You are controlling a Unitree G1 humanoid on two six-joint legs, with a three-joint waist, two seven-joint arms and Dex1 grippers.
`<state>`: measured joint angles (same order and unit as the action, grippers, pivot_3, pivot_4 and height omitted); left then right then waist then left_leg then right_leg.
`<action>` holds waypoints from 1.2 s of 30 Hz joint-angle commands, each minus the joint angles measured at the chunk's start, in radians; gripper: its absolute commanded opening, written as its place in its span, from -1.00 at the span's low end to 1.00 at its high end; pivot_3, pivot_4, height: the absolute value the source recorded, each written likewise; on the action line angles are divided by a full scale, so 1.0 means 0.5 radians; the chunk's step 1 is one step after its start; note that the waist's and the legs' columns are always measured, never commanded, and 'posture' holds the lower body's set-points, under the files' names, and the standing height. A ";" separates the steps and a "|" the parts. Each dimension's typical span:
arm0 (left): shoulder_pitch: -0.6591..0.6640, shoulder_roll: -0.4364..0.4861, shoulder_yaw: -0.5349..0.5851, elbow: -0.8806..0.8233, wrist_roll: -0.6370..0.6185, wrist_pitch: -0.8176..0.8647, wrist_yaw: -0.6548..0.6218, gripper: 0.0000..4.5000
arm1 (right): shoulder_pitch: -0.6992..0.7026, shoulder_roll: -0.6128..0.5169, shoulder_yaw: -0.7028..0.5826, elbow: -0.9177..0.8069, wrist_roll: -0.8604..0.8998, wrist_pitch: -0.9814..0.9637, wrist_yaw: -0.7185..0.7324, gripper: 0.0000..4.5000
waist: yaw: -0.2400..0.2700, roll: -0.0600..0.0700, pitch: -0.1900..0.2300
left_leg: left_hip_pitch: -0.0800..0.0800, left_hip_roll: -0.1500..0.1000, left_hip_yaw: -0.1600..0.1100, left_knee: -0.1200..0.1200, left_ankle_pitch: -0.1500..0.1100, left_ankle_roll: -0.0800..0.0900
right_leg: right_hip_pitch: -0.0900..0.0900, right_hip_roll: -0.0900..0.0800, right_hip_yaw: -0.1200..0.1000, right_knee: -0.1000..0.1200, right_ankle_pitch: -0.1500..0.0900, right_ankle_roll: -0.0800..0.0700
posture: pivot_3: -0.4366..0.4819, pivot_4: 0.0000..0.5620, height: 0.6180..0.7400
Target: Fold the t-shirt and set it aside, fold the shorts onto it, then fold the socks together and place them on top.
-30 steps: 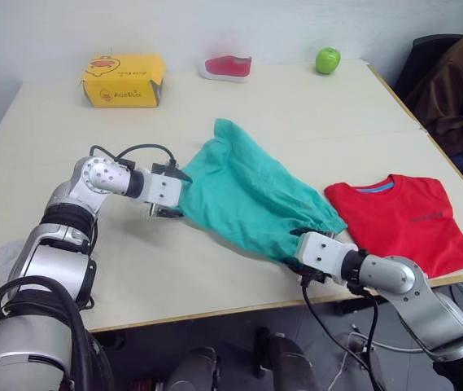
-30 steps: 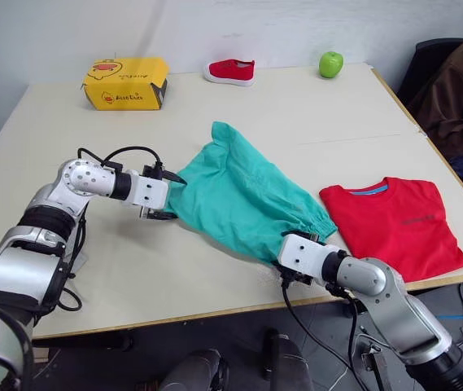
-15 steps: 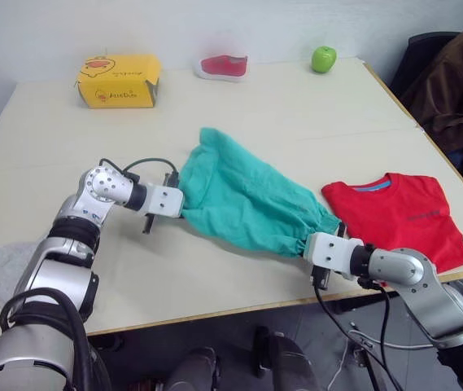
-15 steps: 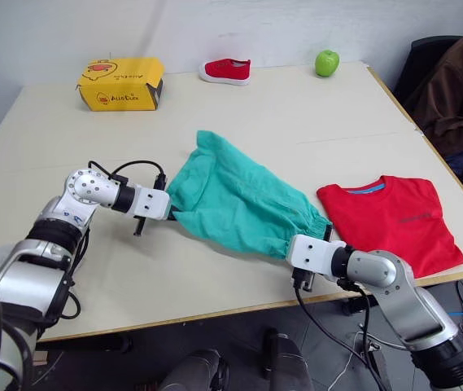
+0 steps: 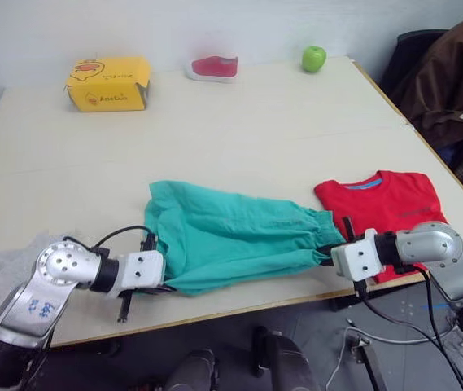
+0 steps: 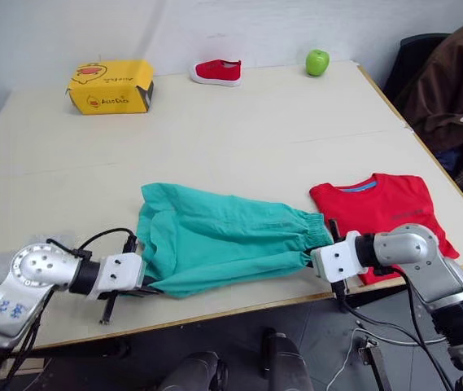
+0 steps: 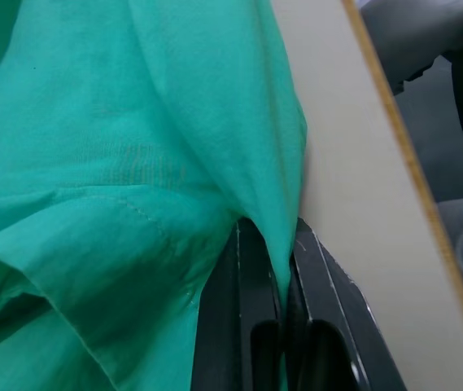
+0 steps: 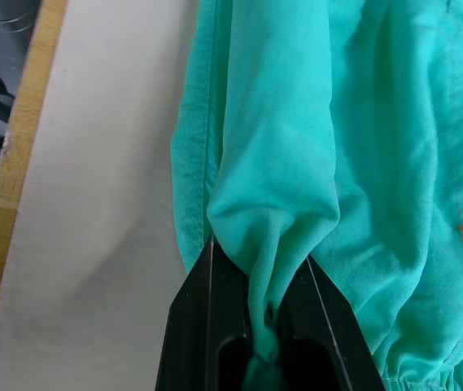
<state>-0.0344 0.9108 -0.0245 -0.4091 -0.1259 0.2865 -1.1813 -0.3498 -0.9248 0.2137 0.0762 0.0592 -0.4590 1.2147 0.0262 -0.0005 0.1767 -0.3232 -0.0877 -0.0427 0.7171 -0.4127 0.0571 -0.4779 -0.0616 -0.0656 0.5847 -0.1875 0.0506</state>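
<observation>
The teal shorts [image 5: 231, 240] lie stretched sideways near the table's front edge. My left gripper [image 5: 164, 278] is shut on their left lower corner, and the left wrist view shows teal cloth pinched between the black fingers [image 7: 247, 326]. At the other end my right gripper [image 5: 329, 255] is shut on the gathered waistband, with the fabric bunched between its fingers [image 8: 203, 326]. The folded red t-shirt [image 5: 382, 204] lies at the front right, just beyond the right gripper. A light grey patch, the socks [image 5: 2, 262], sits at the front left, partly behind my left arm.
A yellow box [image 5: 107, 81], a small red shoe [image 5: 212, 68] and a green apple [image 5: 313, 58] stand along the table's far edge. A brown jacket [image 5: 447, 77] hangs beside the right edge. The wooden front edge [image 5: 239, 311] runs close under both grippers.
Both grippers have shut on the ends of the shorts and drawn them toward the front edge, pulling them out flat and sideways. The camera has also shifted.
</observation>
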 commanded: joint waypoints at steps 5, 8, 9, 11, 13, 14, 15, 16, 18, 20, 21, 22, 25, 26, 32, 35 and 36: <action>0.268 0.069 0.054 -0.117 0.069 0.030 0.171 -0.99 | -0.093 0.094 0.008 0.120 -0.045 -0.100 -0.024 -1.00 | 0.001 0.001 0.000 | 0.007 0.001 0.001 -0.002 -0.001 -0.001 | 0.004 0.000 0.000 0.000 -0.002 -0.003 | -0.05 -0.47 1.00; 0.240 0.044 0.035 -0.067 0.041 0.063 0.216 -1.00 | -0.031 0.080 -0.011 0.045 0.034 0.031 0.010 -0.87 | 0.002 0.003 -0.002 | 0.008 0.002 0.001 -0.003 -0.001 -0.002 | 0.005 0.001 0.000 0.001 -0.003 -0.005 | -0.05 -0.47 1.00; 0.241 0.043 0.039 -0.059 0.016 0.071 0.208 -1.00 | -0.005 0.072 -0.022 0.010 0.059 0.080 0.015 -0.72 | 0.003 0.005 -0.003 | 0.008 0.002 0.001 -0.003 -0.001 -0.002 | 0.005 0.001 0.000 0.001 -0.003 -0.005 | -0.05 -0.47 1.00; 0.273 0.068 0.083 -0.089 -0.094 0.151 0.143 -0.78 | 0.048 0.048 -0.050 -0.068 0.119 0.163 0.033 -0.47 | 0.004 0.006 -0.003 | 0.008 0.002 0.001 -0.003 -0.001 -0.002 | 0.006 0.001 0.000 0.001 -0.003 -0.005 | -0.05 -0.47 1.00; 0.312 0.110 0.156 -0.132 -0.195 0.223 0.091 -0.55 | 0.105 0.012 -0.116 -0.174 0.212 0.306 0.027 -0.17 | 0.001 0.006 -0.003 | 0.008 0.003 0.001 -0.003 -0.001 -0.002 | 0.005 0.001 0.000 0.002 -0.003 -0.005 | -0.05 -0.47 1.00; 0.323 0.122 0.211 -0.153 -0.254 0.270 0.083 -0.41 | 0.133 -0.004 -0.171 -0.231 0.272 0.396 0.004 -0.01 | 0.001 0.006 -0.003 | 0.007 0.004 0.001 -0.003 -0.001 -0.002 | 0.004 0.001 0.000 0.002 -0.003 -0.006 | -0.05 -0.47 1.00; 0.329 0.139 0.287 -0.181 -0.350 0.348 0.065 -0.28 | 0.163 -0.006 -0.245 -0.291 0.346 0.492 -0.040 0.14 | 0.001 0.007 -0.003 | 0.007 0.005 0.001 -0.003 -0.002 -0.003 | 0.004 0.001 0.000 0.002 -0.004 -0.007 | -0.05 -0.47 1.00; 0.334 0.160 0.379 -0.212 -0.486 0.468 0.035 -0.15 | 0.192 -0.008 -0.317 -0.351 0.405 0.617 -0.099 0.28 | 0.000 0.007 -0.003 | 0.008 0.005 0.001 -0.004 -0.002 -0.003 | 0.004 0.002 -0.001 0.002 -0.004 -0.007 | -0.05 -0.47 1.00; 0.351 0.235 0.567 -0.271 -0.747 0.676 -0.080 0.11 | 0.257 -0.009 -0.435 -0.468 0.499 0.774 -0.168 0.28 | 0.000 0.006 -0.003 | 0.007 0.007 0.001 -0.004 -0.003 -0.005 | 0.003 0.003 -0.001 0.002 -0.005 -0.008 | -0.05 -0.47 1.00; 0.363 0.313 0.705 -0.300 -0.910 0.799 -0.172 0.11 | 0.324 -0.016 -0.506 -0.577 0.549 0.879 -0.188 0.28 | -0.001 0.007 -0.003 | 0.006 0.009 -0.001 -0.004 -0.005 -0.006 | 0.003 0.004 -0.002 0.003 -0.006 -0.010 | -0.05 -0.47 1.00; 0.365 0.354 0.770 -0.302 -0.978 0.844 -0.219 0.11 | 0.358 -0.016 -0.531 -0.634 0.574 0.922 -0.196 0.28 | -0.004 0.011 0.000 | 0.006 0.008 -0.008 -0.004 -0.005 -0.006 | 0.007 0.002 -0.008 0.001 -0.006 -0.010 | -0.05 -0.47 1.00; 0.356 0.386 0.823 -0.294 -1.040 0.884 -0.255 0.11 | 0.386 -0.012 -0.551 -0.689 0.600 0.966 -0.205 0.28 | -0.017 0.017 0.003 | 0.004 0.006 -0.025 -0.005 -0.005 -0.006 | 0.019 -0.003 -0.022 -0.001 -0.008 -0.012 | -0.05 -0.47 1.00; 0.173 0.422 0.878 -0.148 -1.188 0.957 -0.271 0.11 | 0.435 -0.029 -0.588 -0.865 0.737 1.168 -0.199 0.28 | -0.039 0.034 0.013 | 0.009 -0.027 -0.109 -0.006 0.001 -0.008 | 0.061 -0.041 -0.080 0.004 -0.035 -0.001 | -0.05 -0.47 1.00; 0.101 0.416 0.860 -0.098 -1.205 0.962 -0.250 0.11 | 0.437 -0.036 -0.600 -0.904 0.775 1.226 -0.194 0.28 | -0.041 0.037 0.015 | 0.011 -0.046 -0.142 -0.006 0.007 -0.011 | 0.067 -0.054 -0.082 0.009 -0.044 0.010 | -0.05 -0.47 1.00; -0.426 0.199 0.557 0.137 -1.139 0.929 0.007 0.11 | 0.379 -0.116 -0.725 -1.073 1.142 1.672 -0.174 0.28 | -0.003 0.038 0.016 | -0.023 -0.111 -0.230 -0.020 0.064 -0.012 | 0.070 -0.164 -0.144 0.055 -0.084 0.032 | -0.05 -0.47 1.00; -0.632 0.030 0.380 0.224 -1.058 0.881 0.131 0.11 | 0.283 -0.077 -0.699 -1.035 1.197 1.863 -0.288 0.28 | 0.057 0.037 0.016 | -0.019 -0.120 -0.241 -0.023 0.076 -0.013 | 0.064 -0.132 -0.079 0.036 -0.068 0.059 | -0.05 -0.47 1.00; -0.681 -0.013 0.333 0.256 -1.028 0.869 0.164 0.11 | 0.255 -0.051 -0.687 -1.018 1.187 1.885 -0.321 0.28 | 0.069 0.036 0.016 | -0.022 -0.119 -0.240 -0.024 0.076 -0.014 | 0.063 -0.124 -0.070 0.030 -0.064 0.064 | -0.05 -0.47 1.00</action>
<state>-0.3409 0.9147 0.1659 -0.2941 -0.6605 0.7458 -1.1311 -0.2058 -0.9636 -0.1210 -0.4279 0.6303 0.4546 1.0850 0.0608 0.0178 0.1845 -0.3336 -0.1464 -0.1617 0.7050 -0.3748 0.0498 -0.4462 -0.1221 -0.0960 0.5962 -0.2191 0.0826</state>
